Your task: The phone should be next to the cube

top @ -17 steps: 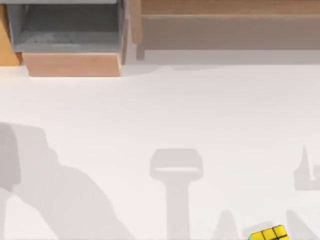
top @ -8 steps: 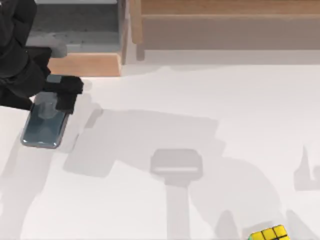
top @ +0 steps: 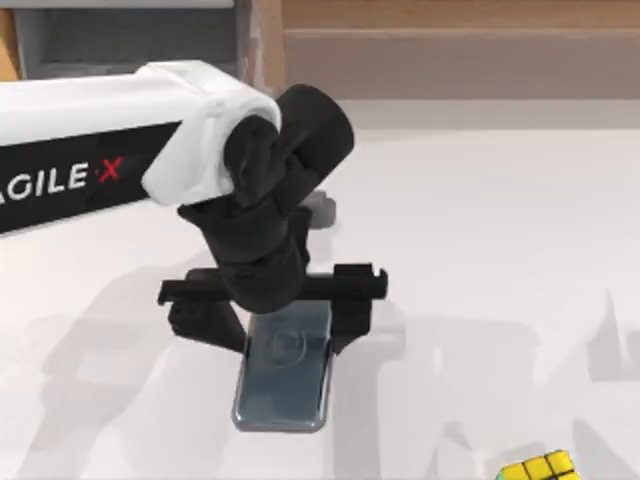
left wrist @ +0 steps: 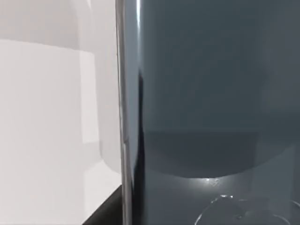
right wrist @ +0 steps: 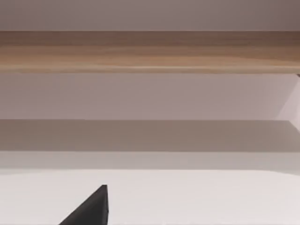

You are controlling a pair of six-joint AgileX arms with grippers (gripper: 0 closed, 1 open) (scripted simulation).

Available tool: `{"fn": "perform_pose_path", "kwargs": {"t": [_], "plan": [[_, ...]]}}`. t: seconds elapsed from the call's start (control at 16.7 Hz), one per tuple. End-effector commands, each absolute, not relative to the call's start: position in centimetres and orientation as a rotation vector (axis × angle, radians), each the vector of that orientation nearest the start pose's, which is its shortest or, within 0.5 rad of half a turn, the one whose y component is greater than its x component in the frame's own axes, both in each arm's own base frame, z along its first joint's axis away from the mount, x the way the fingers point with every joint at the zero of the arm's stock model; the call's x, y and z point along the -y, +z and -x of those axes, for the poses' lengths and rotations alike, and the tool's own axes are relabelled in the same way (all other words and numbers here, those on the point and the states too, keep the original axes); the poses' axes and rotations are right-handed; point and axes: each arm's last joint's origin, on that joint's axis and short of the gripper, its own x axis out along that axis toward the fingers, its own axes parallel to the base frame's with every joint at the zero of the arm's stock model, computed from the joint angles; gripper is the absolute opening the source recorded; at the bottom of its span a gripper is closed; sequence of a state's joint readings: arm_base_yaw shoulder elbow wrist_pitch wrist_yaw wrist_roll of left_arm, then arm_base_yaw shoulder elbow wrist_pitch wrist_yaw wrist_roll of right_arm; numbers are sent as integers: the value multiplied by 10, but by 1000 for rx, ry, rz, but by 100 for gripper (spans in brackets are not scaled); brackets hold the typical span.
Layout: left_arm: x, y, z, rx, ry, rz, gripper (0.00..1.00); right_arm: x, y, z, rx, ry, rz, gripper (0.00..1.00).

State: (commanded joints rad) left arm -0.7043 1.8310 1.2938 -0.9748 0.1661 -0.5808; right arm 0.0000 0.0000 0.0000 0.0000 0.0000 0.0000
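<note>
Phone (top: pixel 285 385) in left pincer (top: pixel 272 322), well apart from cube (top: pixel 540 468).

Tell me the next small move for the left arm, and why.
Probably carry on toward the table's lower right: the left hand holds the phone near the middle, while the cube sits apart at the bottom right edge.
</note>
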Motion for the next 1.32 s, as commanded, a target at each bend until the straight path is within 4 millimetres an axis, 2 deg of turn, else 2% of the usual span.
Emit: {"fn": "perform_pose_path", "kwargs": {"t": [0.12, 0.3, 0.42, 0.6, 0.78, 1.32], "plan": [[249, 179, -228, -1647, -178, 19, 0, 1, 160, -106, 0, 0, 0, 100], [278, 177, -188, -1643, -101, -5, 0, 1, 160, -106, 0, 0, 0, 100], [290, 176, -167, -1617, -61, -14, 0, 1, 160, -106, 0, 0, 0, 100], [302, 177, -145, -1575, -25, -17, 0, 1, 160, -106, 0, 0, 0, 100], [305, 177, -138, -1557, -16, -15, 0, 1, 160, -106, 0, 0, 0, 100], [307, 182, -142, -1548, -31, 7, 0, 1, 160, -106, 0, 0, 0, 100]]}}
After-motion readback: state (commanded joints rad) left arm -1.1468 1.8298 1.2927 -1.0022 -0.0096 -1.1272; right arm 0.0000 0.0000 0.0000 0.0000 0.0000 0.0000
